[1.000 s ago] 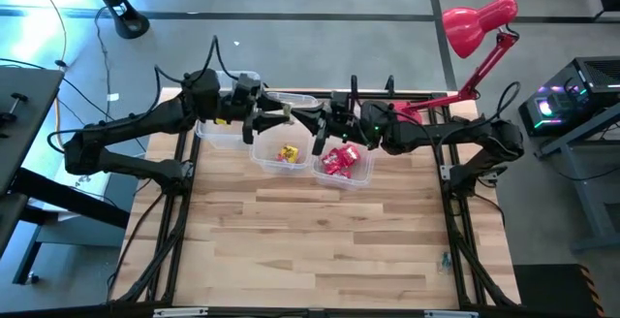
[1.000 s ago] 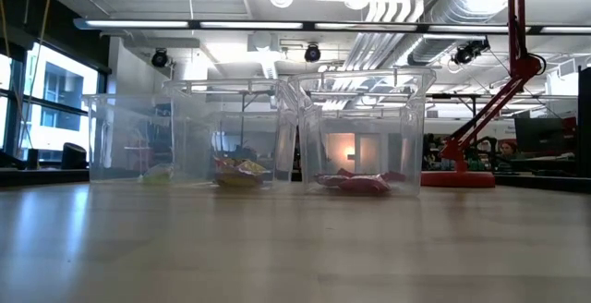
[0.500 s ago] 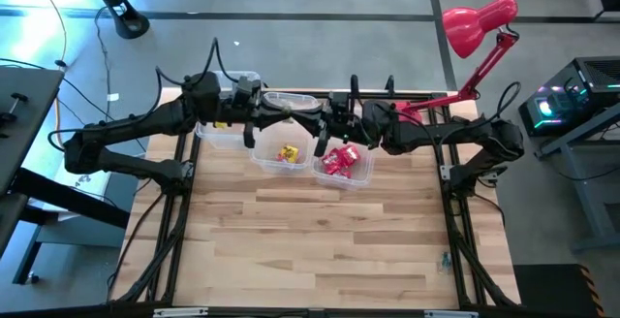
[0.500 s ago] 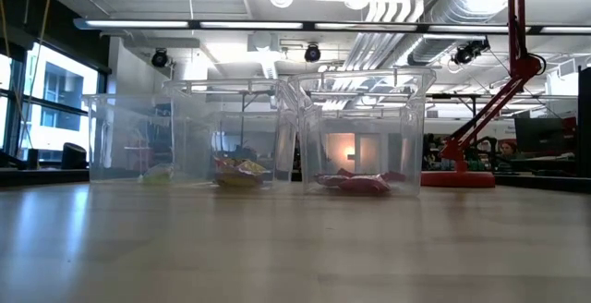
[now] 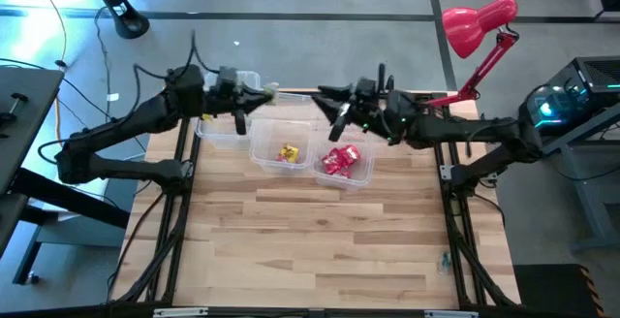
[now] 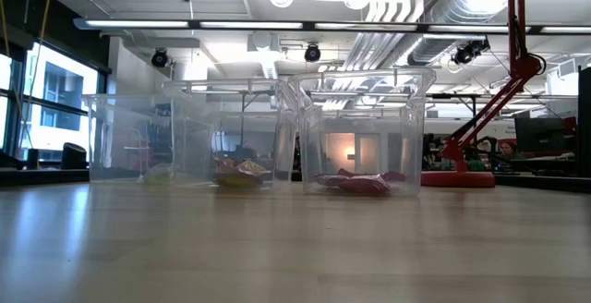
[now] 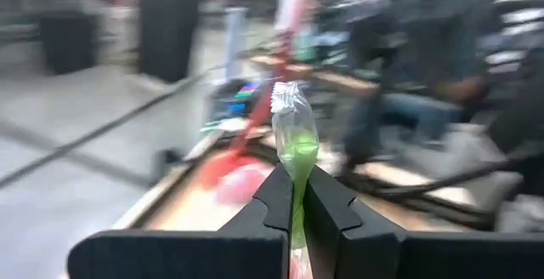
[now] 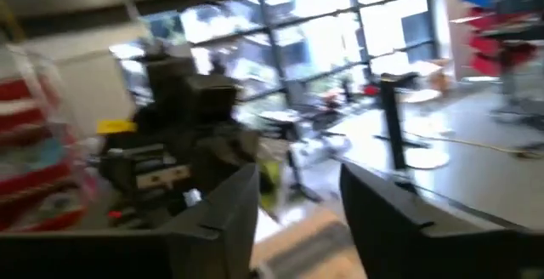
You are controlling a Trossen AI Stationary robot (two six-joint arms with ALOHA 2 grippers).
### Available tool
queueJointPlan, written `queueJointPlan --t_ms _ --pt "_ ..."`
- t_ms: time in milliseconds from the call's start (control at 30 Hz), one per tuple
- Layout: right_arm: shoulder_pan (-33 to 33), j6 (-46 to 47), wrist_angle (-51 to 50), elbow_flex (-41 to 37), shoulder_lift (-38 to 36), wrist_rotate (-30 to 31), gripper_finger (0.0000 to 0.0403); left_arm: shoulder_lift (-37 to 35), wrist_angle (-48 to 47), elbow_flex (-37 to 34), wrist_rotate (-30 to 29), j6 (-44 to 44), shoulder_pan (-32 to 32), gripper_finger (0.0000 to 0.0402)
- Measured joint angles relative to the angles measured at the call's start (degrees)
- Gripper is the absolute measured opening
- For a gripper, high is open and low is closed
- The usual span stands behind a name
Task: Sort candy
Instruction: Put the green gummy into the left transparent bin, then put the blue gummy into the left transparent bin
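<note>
Now your left jaws [image 7: 293, 196] pinch a green candy [image 7: 294, 143] by its clear crimped wrapper; your right jaws [image 8: 299, 196] gape.

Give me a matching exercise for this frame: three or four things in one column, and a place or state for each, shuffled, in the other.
Things:
1. green candy
2. red candy
3. yellow candy
4. right gripper

Places or states:
A. lying in the middle clear bin
B. open, holding nothing
C. pinched in the left gripper
D. lying in the right-hand clear bin

Pairs: 1-C, 2-D, 3-A, 4-B
</note>
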Motion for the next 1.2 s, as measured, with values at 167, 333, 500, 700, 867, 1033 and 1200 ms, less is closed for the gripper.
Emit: queueJointPlan --t_ms 167,333,500,700,867,1033,1200 --pt "0.00 -0.50 -8.17 0.00 -3.72 4.48 0.0198 -2.73 -16.62 0.02 -22.10 2.61 2.56 0.0004" --pt "0.00 0.92 -15.30 -0.01 -3.50 5.01 0.0204 -0.34 -36.71 0.00 -40.20 -2.14 6.65 0.0029" --pt "0.00 0.94 -20.16 -0.01 -3.10 8.09 0.0204 5.70 -42.85 -0.02 -40.04 -5.86 11.90 0.0080" --pt "0.00 0.38 -20.63 -0.01 -5.28 8.87 0.0204 11.16 -42.15 -0.02 -37.62 -7.73 14.10 0.0159" --pt "1.73 2.96 -27.94 -0.01 -9.33 4.14 0.0204 9.90 -40.12 0.72 -26.85 -8.84 14.00 0.0202" --pt "5.80 13.81 -43.25 -0.01 -12.26 -6.31 0.0204 4.55 -30.29 1.40 -14.15 -9.58 12.42 0.0211" --pt "15.41 31.88 -61.90 -0.01 -11.62 -14.37 0.0204 0.25 -20.14 1.44 -10.12 -9.48 9.33 0.0211"
